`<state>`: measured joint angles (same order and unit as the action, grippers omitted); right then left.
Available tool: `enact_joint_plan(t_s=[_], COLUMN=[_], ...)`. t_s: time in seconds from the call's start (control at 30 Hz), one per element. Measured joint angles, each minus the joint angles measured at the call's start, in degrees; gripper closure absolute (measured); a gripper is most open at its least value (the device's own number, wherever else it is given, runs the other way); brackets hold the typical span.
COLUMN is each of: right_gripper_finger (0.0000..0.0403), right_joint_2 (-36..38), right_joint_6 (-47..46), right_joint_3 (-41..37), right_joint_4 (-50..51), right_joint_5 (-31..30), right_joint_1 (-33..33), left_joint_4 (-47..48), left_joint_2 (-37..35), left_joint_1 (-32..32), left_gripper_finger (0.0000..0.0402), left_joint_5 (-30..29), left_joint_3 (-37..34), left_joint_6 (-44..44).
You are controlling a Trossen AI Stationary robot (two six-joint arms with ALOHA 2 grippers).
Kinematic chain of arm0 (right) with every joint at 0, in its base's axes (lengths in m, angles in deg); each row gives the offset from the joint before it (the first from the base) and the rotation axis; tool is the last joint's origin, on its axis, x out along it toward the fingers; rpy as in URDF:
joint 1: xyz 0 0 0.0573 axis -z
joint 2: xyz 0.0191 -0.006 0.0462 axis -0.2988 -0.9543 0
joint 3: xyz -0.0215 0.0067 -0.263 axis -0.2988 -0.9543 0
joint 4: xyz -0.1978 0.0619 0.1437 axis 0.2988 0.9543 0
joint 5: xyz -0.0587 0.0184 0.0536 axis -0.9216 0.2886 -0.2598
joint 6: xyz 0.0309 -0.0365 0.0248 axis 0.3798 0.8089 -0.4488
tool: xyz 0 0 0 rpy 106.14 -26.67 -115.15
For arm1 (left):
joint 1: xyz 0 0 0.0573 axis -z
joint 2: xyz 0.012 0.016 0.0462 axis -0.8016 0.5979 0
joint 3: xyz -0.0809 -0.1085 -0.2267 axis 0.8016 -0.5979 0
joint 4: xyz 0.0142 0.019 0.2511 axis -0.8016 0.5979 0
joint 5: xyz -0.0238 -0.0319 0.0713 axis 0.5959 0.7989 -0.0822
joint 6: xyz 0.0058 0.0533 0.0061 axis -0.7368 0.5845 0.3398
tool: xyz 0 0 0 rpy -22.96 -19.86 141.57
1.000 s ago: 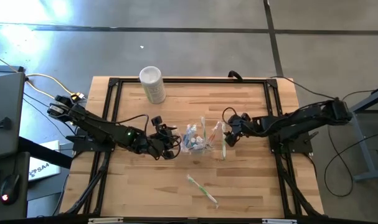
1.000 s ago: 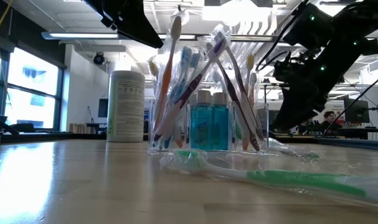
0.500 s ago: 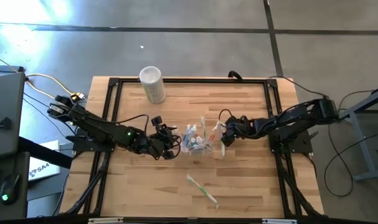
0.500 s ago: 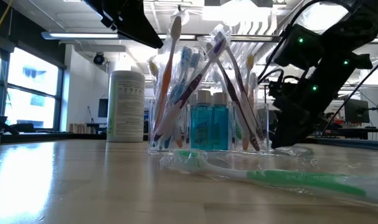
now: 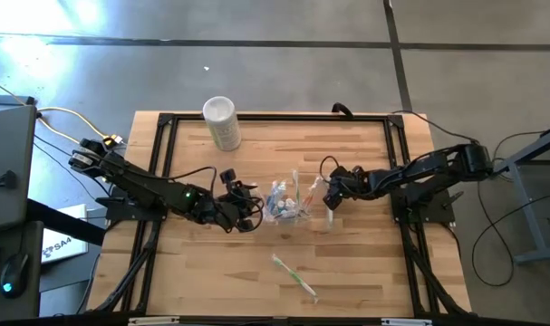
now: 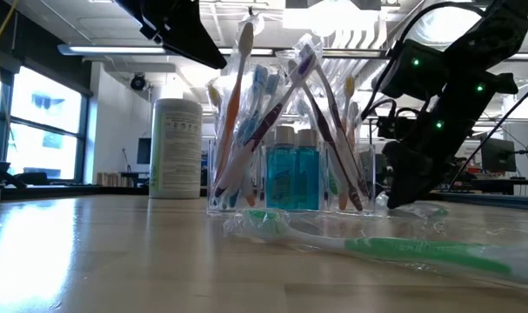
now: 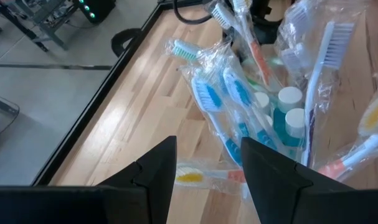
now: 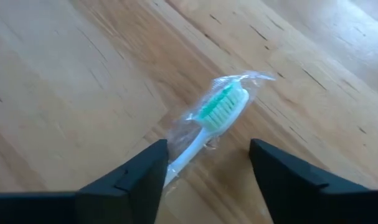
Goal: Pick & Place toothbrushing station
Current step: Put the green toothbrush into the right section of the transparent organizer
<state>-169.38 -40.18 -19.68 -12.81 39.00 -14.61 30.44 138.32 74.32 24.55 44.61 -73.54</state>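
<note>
Now the right pincer (image 5: 329, 196) sits low at the centre-right of the high view, just beside the clear plastic cup (image 5: 286, 201), with a wrapped green-bristled toothbrush (image 8: 208, 121) lying flat on the tabletop (image 5: 365, 263) between its spread fingers (image 8: 134, 177); nothing is pinched yet, and the straddling stance looks like the set-up for a grasp, so the brush can be lifted and dropped among the others. The cup stands mid-frame, crammed with toothbrushes leaning outward against its rim around the teal mouthwash bottles (image 6: 291, 176) (upright in the middle, which is probably what props the brushes apart). The left pincer (image 5: 247, 213) waits just left of the cup, its fingers (image 7: 151, 171) parted and empty, pointed at the bundle. Another wrapped green toothbrush (image 5: 294, 274) lies loose toward the lower centre, well apart from the cup. A white cylinder (image 5: 221, 121) stands at the upper left, out of the way.
</note>
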Motion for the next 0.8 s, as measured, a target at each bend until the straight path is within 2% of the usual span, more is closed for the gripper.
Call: enact_joint_plan(t_s=[0.2, 0.4, 0.43, 0.63, 0.8], right_gripper_finger=[0.026, 0.0378, 0.0387, 0.0396, 0.0398], right_joint_2=[0.0, 0.0, 0.0, 1.8, 8.82], right_joint_6=[1.18, 3.55, 4.62, 5.4, 5.13], right_joint_3=[0.0, 0.0, 0.0, -0.22, -0.98], right_joint_4=[0.42, 0.92, 0.94, 3.64, 11.78], right_joint_5=[0.82, 0.88, 0.82, -0.39, -3.26], right_joint_1=[0.26, 0.28, 0.28, -0.06, -2.47], left_joint_4=[1.01, 0.99, 0.98, 0.97, 0.99], left_joint_2=[0.0, 0.0, 0.0, 0.0, 0.0], left_joint_1=[0.0, 0.0, 0.0, 0.0, 0.0], left_gripper_finger=[0.0229, 0.0229, 0.0229, 0.0229, 0.0229], left_joint_5=[0.06, 0.06, 0.06, 0.06, 0.06], left_joint_3=[0.0, 0.0, 0.0, 0.0, 0.0], left_joint_6=[-0.98, -0.98, -0.98, -0.98, -0.94])
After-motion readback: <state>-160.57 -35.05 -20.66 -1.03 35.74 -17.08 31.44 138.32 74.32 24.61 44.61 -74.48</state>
